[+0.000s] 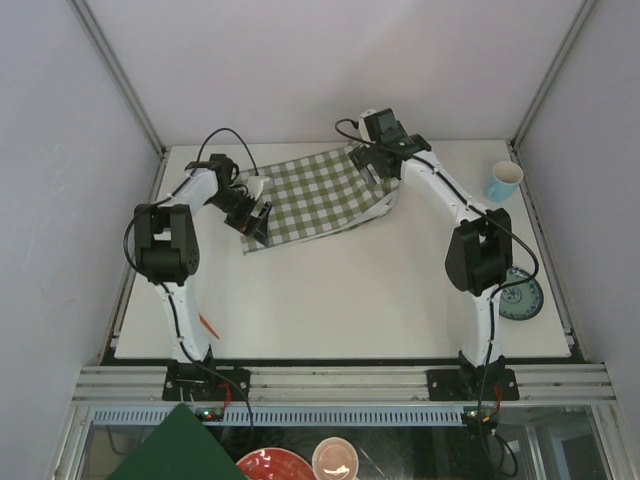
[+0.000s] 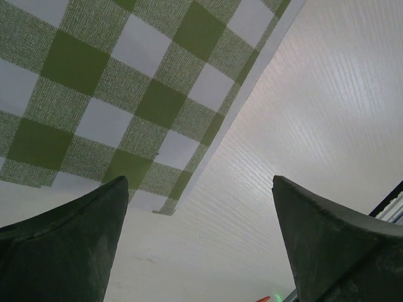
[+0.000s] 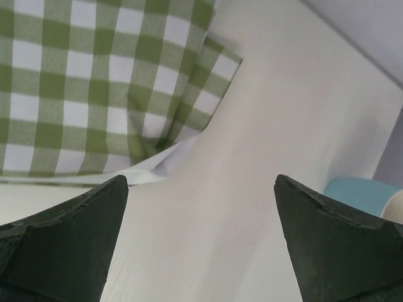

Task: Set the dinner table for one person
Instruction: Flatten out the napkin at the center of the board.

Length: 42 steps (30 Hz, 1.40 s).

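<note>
With both pairs of jaws spread and empty, we should pinch the checked cloth (image 1: pixel 315 195) at its corners, left gripper (image 2: pixel 199 178) near-left, right gripper (image 3: pixel 200 177) by the folded edge, and draw it flat across the dinner table (image 1: pixel 350 300) beneath.

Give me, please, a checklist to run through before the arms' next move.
1. Left gripper open and empty: ok.
2. Right gripper open and empty: ok.
3. Checked cloth lying flat: not ok, its right edge is folded over.
4. Cloth square to the dinner table: not ok, it sits skewed.
5. Blue cup apart from the cloth: ok.
</note>
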Available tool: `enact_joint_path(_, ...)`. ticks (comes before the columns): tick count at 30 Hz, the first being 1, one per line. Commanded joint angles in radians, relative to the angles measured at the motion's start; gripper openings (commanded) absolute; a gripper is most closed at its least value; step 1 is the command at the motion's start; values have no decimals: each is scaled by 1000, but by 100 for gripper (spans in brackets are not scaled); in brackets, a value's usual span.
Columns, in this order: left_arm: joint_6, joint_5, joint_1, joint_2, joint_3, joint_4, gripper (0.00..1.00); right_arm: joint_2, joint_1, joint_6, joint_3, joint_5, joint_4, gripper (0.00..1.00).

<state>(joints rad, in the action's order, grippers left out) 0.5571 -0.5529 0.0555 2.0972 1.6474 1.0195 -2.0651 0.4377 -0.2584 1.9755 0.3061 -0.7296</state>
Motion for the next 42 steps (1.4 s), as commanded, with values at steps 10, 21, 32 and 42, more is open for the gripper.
enact_joint_path(10, -41, 17, 18, 18, 31, 32, 100, -134, -139, 192, 156, -154, -203, 100)
enact_joint_path(21, -155, 100, 30, 38, 35, -18, 100, -85, -151, 171, 126, -188, -228, 100)
enact_joint_path(32, -171, 192, 66, 28, 29, -14, 100, -143, -310, 328, 140, -446, -287, 95)
enact_joint_path(42, -159, 226, 67, -17, -42, -36, 100, -370, -352, 257, 464, -794, -389, 72)
